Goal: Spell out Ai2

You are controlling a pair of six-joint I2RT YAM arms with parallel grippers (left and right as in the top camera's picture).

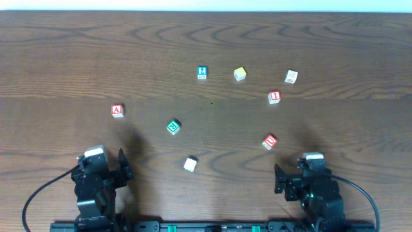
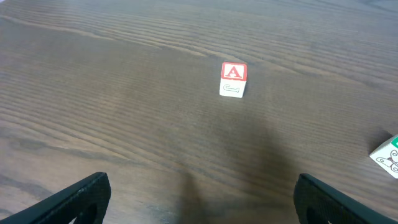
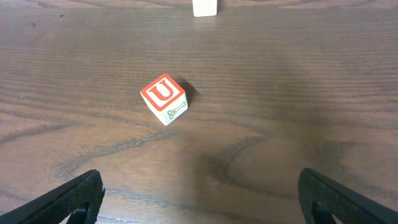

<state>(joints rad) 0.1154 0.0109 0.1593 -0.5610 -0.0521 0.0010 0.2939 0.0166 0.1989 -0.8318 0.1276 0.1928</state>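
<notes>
The red A block (image 1: 117,110) lies left of centre on the table; it also shows in the left wrist view (image 2: 234,79), well ahead of the jaws. The blue 2 block (image 1: 202,72) lies at the back middle. A red block marked I or 1 (image 1: 274,96) lies at the right. My left gripper (image 1: 103,169) (image 2: 200,199) is open and empty at the front left. My right gripper (image 1: 310,174) (image 3: 200,196) is open and empty at the front right.
A red U block (image 1: 270,141) (image 3: 164,98) lies just ahead of the right gripper. A green block (image 1: 173,126) (image 2: 388,155), a yellow block (image 1: 240,73), a white block (image 1: 291,77) and a pale block (image 1: 190,164) are scattered about the wooden table.
</notes>
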